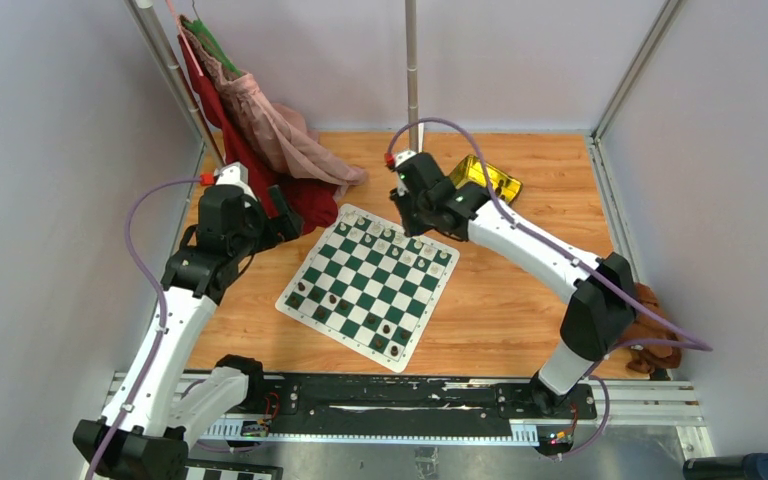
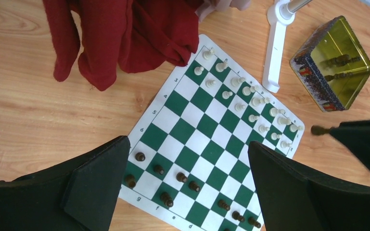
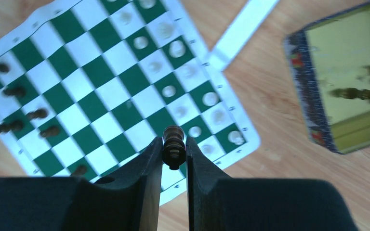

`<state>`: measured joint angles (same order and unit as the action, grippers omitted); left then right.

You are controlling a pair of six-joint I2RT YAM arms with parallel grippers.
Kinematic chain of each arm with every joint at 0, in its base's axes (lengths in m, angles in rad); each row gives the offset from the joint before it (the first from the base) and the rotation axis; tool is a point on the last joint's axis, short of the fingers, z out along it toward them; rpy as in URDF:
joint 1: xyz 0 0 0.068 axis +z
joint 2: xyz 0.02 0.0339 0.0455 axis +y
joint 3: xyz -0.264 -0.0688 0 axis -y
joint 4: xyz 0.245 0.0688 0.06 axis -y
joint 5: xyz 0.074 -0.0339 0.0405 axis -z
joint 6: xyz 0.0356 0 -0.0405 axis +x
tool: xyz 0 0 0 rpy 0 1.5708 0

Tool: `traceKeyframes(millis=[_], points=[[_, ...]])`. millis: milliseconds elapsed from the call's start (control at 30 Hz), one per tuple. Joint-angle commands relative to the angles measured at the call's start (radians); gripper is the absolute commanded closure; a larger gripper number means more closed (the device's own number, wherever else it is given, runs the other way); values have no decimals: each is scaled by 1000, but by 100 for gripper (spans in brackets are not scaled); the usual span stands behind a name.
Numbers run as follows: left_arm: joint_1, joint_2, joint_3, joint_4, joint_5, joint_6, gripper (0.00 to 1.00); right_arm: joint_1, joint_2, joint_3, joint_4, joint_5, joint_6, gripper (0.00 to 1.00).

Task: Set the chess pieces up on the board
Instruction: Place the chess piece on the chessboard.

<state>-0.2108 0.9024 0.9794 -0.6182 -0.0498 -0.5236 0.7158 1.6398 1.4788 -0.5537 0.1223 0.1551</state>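
One dark piece (image 3: 173,137) is clamped between the fingers of the right hand (image 3: 173,144), over the edge of the board (image 3: 101,98) where the cream pieces (image 3: 176,48) stand. The other dark pieces (image 3: 38,114) on the board lie nearer the robot's base and to the left of that hand. Best to carry the piece there high, clear of the standing pieces, then lower it straight onto a bare square. The left hand (image 2: 188,144) hangs spread wide, holding nothing.

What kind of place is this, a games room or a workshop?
Most likely a robot test booth in a lab: plain grey walls on metal posts box in a wooden table, two robot arms are bolted to a rail at its near edge, and a chess board lies before them.
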Motion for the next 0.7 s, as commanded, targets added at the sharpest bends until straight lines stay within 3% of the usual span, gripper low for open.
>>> traceKeyframes(millis=[0, 300, 667], points=[[7, -27, -10, -35, -30, -10, 0, 111, -25, 29, -61, -26, -10, 100], [7, -50, -1, -113, -141, -26, 0, 312, 21, 32, -73, -40, -16, 100], [7, -65, 14, -182, -292, -34, 0, 434, 130, 96, -114, -81, -54, 100]])
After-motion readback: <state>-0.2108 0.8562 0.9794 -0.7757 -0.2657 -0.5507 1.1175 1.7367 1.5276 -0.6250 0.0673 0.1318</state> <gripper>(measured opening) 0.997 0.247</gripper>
